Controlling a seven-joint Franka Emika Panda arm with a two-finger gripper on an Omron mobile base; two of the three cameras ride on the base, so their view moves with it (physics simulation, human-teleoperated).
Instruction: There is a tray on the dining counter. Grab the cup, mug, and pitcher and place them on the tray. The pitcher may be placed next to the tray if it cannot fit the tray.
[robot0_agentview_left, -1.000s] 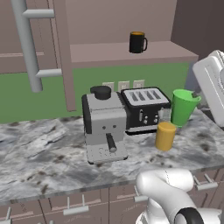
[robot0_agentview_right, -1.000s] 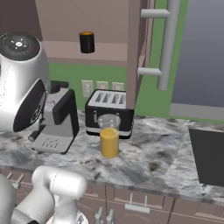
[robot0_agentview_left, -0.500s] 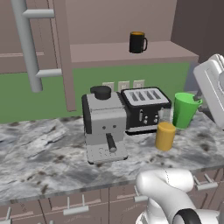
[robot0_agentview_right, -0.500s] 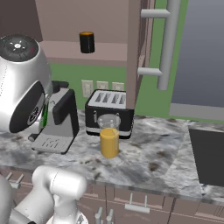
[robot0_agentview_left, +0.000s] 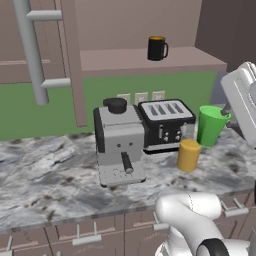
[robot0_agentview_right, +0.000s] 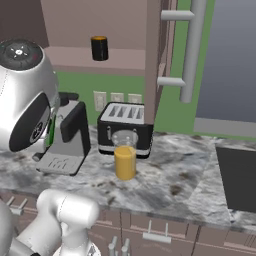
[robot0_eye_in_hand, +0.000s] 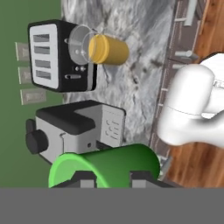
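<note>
Standing visible: one mug (robot0_agentview_left: 157, 48), one pitcher (robot0_agentview_left: 189, 155).

The cup (robot0_agentview_left: 210, 125), held between the end effector's (robot0_eye_in_hand: 113, 178) fingers (robot0_eye_in_hand: 85, 179), has barely moved in the left base view. The arm has barely moved either: in the right base view its large white joint sits a touch lower and further left than it did a second ago.
</note>
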